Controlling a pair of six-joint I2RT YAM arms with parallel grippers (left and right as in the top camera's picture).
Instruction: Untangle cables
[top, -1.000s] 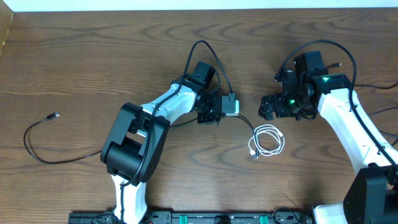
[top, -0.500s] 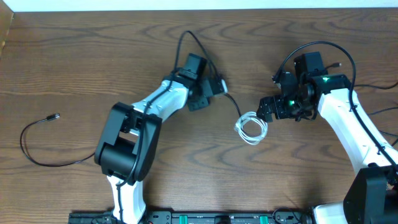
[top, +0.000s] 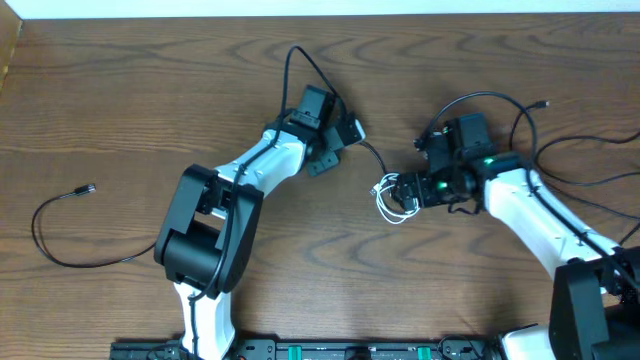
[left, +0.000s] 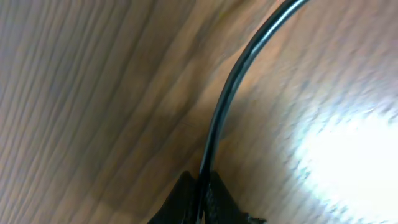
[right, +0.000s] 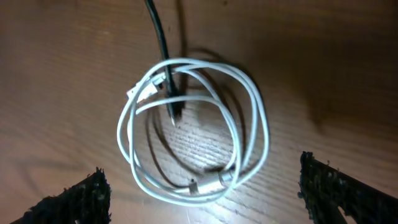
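Observation:
My left gripper (top: 345, 133) (left: 202, 198) is shut on a thin black cable (left: 229, 106). That cable (top: 375, 158) runs right and down to a small white coiled cable (top: 384, 203) lying on the table. In the right wrist view the black cable's (right: 157, 37) tip pokes through the white coil (right: 252, 112). My right gripper (top: 402, 192) (right: 208, 196) hangs open just over the coil, one finger on each side, touching nothing. A long black cable (top: 60, 255) with a small plug lies at the far left and passes under the left arm.
Another thin black cord (top: 532, 150) with a plug end loops on the table behind the right arm. The left arm (top: 215, 225) stretches across the middle of the wooden table (top: 120, 90). The table's back edge runs along the top.
My left gripper pulled the black cable up and to the left, dragging the white coil leftward. My right arm swung left and now sits over the coil.

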